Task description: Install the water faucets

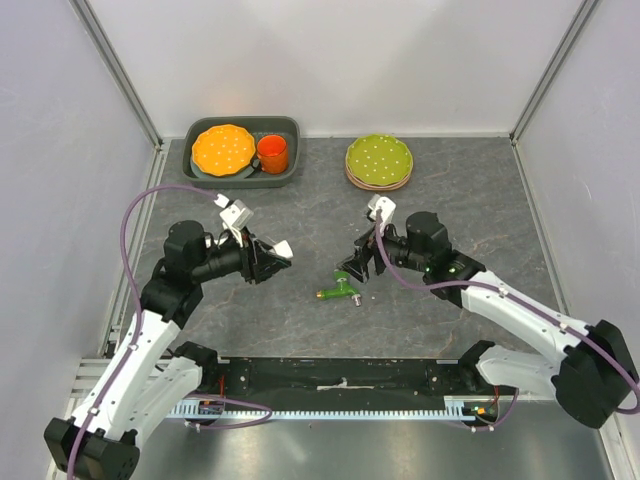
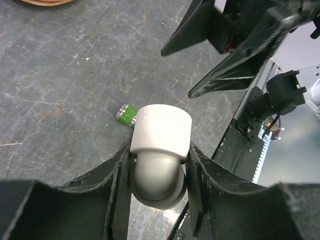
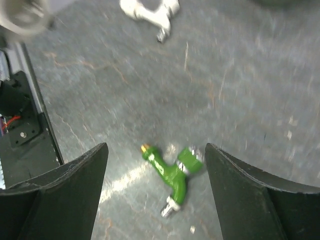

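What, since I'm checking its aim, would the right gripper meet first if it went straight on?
Most likely the green tap, lying on the table straight ahead between the open fingers of the right gripper in the wrist view. Depth is unclear, so it might touch the table beside it instead.

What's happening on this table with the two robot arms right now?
The left gripper is shut on a white faucet piece, holding it off the table. The right gripper hangs open over the green faucet, which lies loose on the table between the arms. The two parts are not yet joined.
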Controlling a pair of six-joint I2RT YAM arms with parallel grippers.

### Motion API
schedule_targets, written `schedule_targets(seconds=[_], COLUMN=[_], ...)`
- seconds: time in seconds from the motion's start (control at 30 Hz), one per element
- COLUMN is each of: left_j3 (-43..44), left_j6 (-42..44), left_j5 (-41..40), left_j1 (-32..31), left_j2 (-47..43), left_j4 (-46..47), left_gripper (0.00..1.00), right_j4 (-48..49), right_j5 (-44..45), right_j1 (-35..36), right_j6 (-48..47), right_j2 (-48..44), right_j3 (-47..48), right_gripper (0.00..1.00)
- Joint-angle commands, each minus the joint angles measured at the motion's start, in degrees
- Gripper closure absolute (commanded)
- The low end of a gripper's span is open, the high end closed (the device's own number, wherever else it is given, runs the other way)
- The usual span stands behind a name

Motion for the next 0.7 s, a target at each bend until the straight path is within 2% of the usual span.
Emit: schedule_targets(seconds=[0.0,0.13,0.2,0.4,0.67], left_j3=[-0.5,-0.8,-1.0,-1.3,-2.0], left_j6=[4.0,4.4,4.2,3.9,3.0], left_j5=[-3.9,-4.3,-4.5,-6.8,-7.8], left_j1=[-0.1,-0.1,-0.1,-0.1,0.0], left_j2=[-1.8,-2.3,-2.7,-5.0,-5.8], left_j4=[-0.6,-1.4,-1.8,-3.0,-3.6], left_gripper=[0.98,0.98,0.98,0.98,0.98], right_j4=[-10.0,-16.2,-19.2,-21.0,-21.6], right_j5=[5.2,6.3,6.5,9.4,13.5], right_j1=[0.0,0.1,0.0,0.5,4.4], right_j6=[5.7,5.0,5.0,7.0,9.2], right_j2=[3.5,9.4,12.2,20.6,27.4], right_j3=[0.2,1.2,2.6,4.2,8.5], right_gripper=[0.15,0.18,0.22,0.31,0.35])
